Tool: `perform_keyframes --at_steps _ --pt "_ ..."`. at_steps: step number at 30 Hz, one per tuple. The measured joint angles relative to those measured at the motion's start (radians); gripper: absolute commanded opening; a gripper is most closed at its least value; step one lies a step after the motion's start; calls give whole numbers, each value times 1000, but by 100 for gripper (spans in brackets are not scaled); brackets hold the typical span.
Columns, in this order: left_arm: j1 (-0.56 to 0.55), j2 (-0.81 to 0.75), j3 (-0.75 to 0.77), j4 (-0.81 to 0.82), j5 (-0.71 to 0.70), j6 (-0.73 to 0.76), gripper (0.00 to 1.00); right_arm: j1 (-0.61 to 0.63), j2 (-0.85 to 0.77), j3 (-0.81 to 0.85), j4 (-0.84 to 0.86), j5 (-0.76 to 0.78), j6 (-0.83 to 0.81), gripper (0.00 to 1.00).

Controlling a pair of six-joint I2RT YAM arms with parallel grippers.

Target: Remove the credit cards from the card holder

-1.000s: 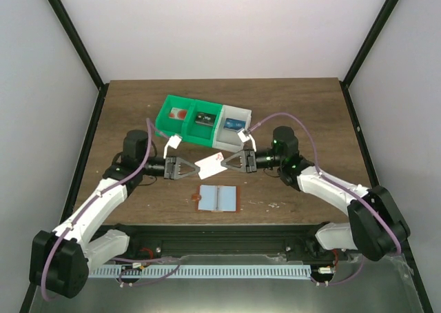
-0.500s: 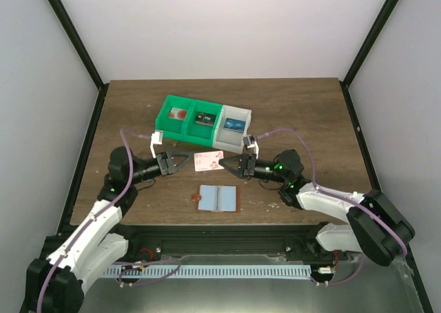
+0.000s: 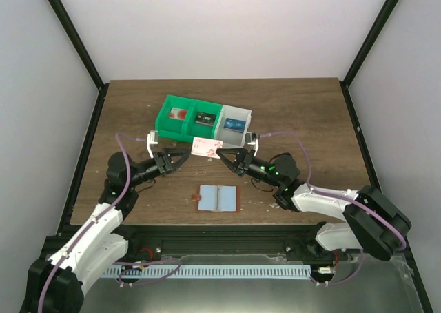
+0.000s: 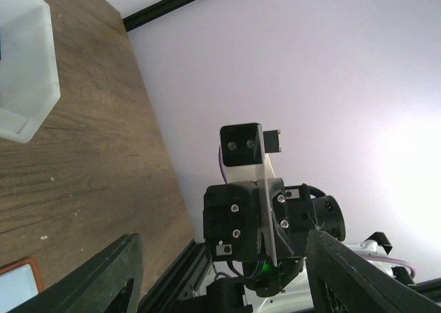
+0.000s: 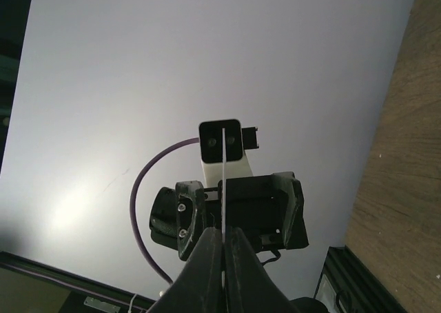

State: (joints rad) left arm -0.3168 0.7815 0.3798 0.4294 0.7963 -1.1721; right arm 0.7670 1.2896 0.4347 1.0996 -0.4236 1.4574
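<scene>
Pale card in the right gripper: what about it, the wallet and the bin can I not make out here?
card: print too small from above; both wrist views show only its edge.
wallet: pockets too small from above to tell if another card is inside; left wrist view cuts it off at the frame corner.
bin: print on its cards too small to read from above.

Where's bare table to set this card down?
Bare wood right of the bin, out to the table edge, and behind the bin. Crowded between bin and card holder, where the left gripper and right gripper meet at the card.
</scene>
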Motion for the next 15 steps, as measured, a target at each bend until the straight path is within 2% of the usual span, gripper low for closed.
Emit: perform_keyframes --at_steps 5,7,11,14,15 --pt "-1 2 -3 43 -6 -37 59 26 12 5 3 32 3 1" --pt "-3 1 -9 69 -7 -57 53 31 23 13 1 39 4 1" --pt "-4 -4 -18 89 -10 -73 22 44 49 28 1 48 13 0" --pt "-4 -8 -19 90 -21 -71 2 50 62 29 0 53 20 1" --pt "-4 -8 -19 87 -27 -62 0 50 64 29 -1 54 21 1"
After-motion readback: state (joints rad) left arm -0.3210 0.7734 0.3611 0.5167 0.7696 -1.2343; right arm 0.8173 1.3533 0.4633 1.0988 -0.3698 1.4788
